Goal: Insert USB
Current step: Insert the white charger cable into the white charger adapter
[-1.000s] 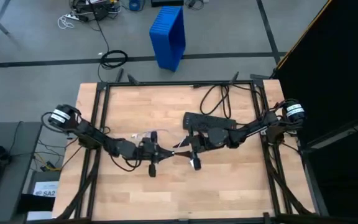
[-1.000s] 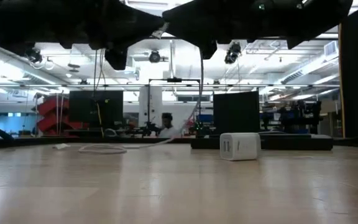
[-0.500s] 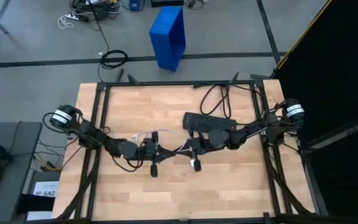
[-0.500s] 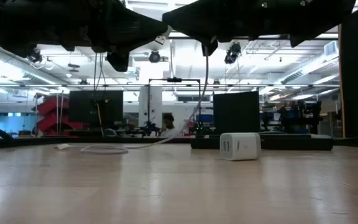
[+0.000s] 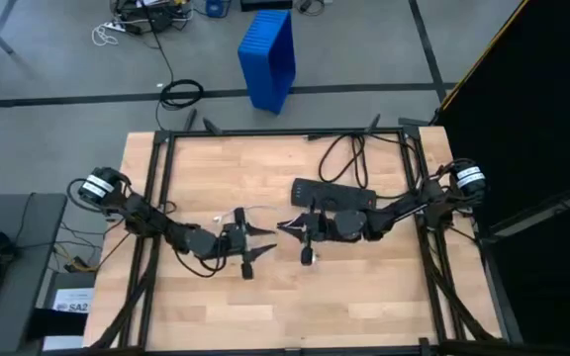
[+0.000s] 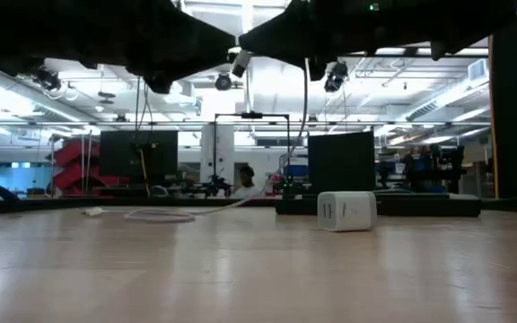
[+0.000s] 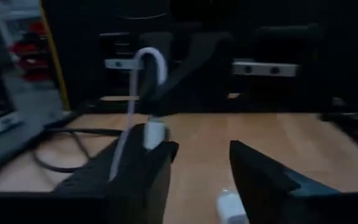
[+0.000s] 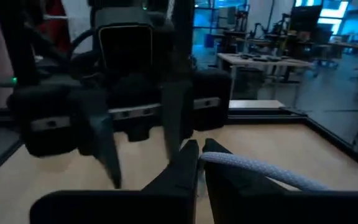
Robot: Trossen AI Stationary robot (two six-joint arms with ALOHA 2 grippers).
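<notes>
overhead looks down – low level – wrists face each other

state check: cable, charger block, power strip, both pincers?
USB cable: one stretch slack on the table, the rest lifted.
White charger block: standing on the table, nothing plugged in.
Power strip: flat on the table.
Left pincer: open, raised.
Right pincer: shut on the USB cable, raised.
</notes>
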